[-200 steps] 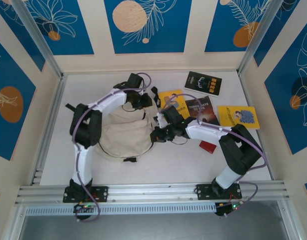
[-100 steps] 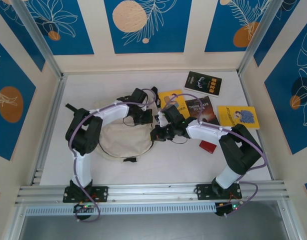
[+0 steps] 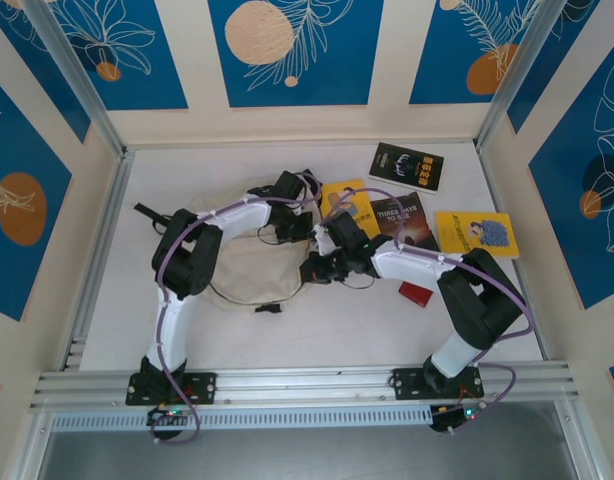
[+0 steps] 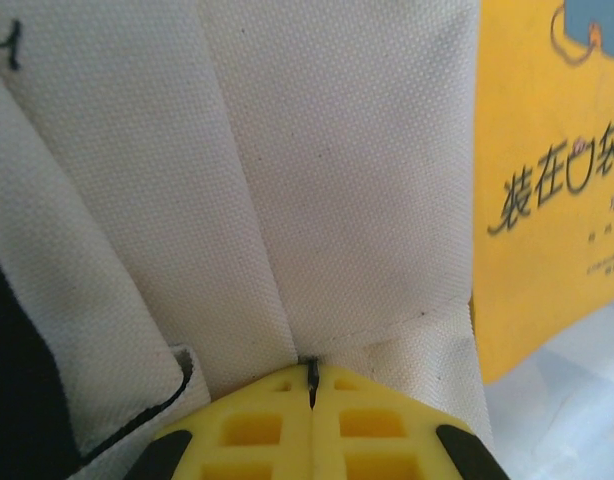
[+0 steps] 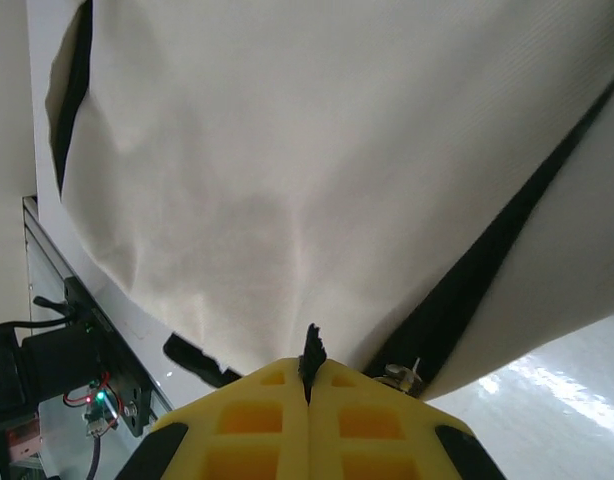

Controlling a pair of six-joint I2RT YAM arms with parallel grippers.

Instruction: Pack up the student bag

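From above, the bag (image 3: pixel 242 270) lies mid-table (image 3: pixel 327 320) between the arms, with books (image 3: pixel 405 166) just beyond it. The left gripper (image 3: pixel 292 225) and right gripper (image 3: pixel 315 268) meet at its right edge.

In the left wrist view, the jaws are pinched tight on a fold of canvas, with a yellow book (image 4: pixel 547 180) just beside it.

In the right wrist view, the jaws clamp a small black tab (image 5: pixel 310 352) at the bag's edge, likely a zip pull.

To open the bag well, the left should probably hold the cloth taut while the right draws the tab along the zip line, not upward.
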